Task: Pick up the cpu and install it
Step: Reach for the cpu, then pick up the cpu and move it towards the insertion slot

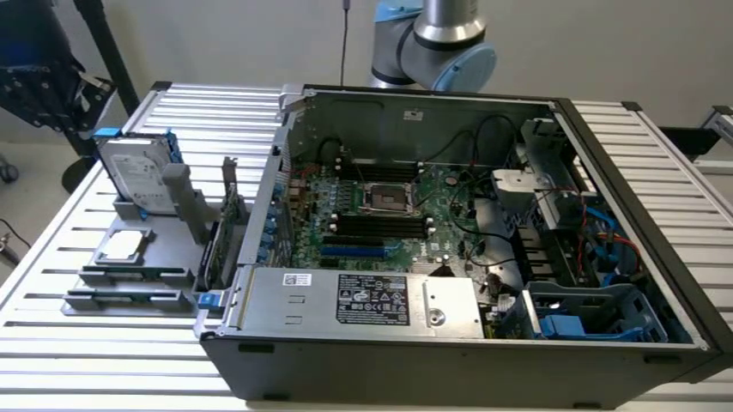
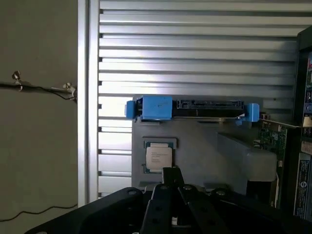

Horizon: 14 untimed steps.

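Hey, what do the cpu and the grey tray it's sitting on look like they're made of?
The cpu: bright silver-grey top that catches the light, so likely metal. The grey tray: flat, matte, no glint, so probably plastic, though that's uncertain.

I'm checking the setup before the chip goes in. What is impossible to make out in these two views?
Exterior view: socket on the board, too small to tell its pins or latch.
Exterior view: arm, cut off by the top edge.
Wrist view: chip, print too small to read; one corner hidden behind the gripper.
Wrist view: computer case, cut off by the picture's edge.
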{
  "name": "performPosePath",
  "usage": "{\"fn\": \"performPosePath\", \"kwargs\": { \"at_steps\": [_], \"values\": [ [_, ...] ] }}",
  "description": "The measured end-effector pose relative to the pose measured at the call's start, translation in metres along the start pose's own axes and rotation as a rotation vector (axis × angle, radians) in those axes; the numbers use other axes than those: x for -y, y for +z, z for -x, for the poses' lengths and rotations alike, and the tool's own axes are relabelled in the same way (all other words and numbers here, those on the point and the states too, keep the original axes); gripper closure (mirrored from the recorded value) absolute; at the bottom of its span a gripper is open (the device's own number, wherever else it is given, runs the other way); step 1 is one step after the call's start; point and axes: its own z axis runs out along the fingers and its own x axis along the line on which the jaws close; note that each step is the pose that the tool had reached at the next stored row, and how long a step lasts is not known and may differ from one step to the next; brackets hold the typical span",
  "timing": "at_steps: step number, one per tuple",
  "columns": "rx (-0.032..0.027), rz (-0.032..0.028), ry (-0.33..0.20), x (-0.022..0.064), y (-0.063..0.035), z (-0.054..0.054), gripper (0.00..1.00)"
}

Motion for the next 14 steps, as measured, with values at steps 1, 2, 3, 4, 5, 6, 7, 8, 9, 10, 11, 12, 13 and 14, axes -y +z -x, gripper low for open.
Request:
{"fn": "performPosePath", "kwargs": {
  "at_steps": [1,2,3,4,5,6,7,8,9,10,11,12,13,14],
  "values": [
    [0.0,0.0,-0.003,-0.0002,0.0005,-0.0017,0.89],
    [-0.0001,-0.0001,-0.005,-0.0005,0.0009,-0.0034,0.89],
    [-0.0004,-0.0006,-0.008,-0.0009,0.0012,-0.0051,0.89],
    [-0.0009,-0.0023,-0.012,-0.0013,0.0013,-0.006,0.89],
    [-0.0012,-0.003,-0.014,-0.0013,0.0013,-0.0061,0.89],
    [-0.0013,-0.0031,-0.014,-0.0012,0.0013,-0.0062,0.89],
    [-0.0016,-0.003,-0.014,-0.0013,0.0013,-0.0066,0.89],
    [-0.0018,-0.003,-0.014,-0.0012,0.0013,-0.0068,0.89],
    [-0.0019,-0.003,-0.014,-0.0013,0.0013,-0.0069,0.89],
    [-0.0019,-0.003,-0.014,-0.0013,0.0013,-0.007,0.89],
    [-0.0021,-0.003,-0.014,-0.0013,0.0013,-0.0071,0.89],
    [-0.0021,-0.003,-0.014,-0.0013,0.0013,-0.0072,0.89],
    [-0.0022,-0.003,-0.014,-0.0013,0.0013,-0.0073,0.89],
    [-0.0023,-0.003,-0.014,-0.0013,0.0013,-0.0074,0.89]
  ]
}}
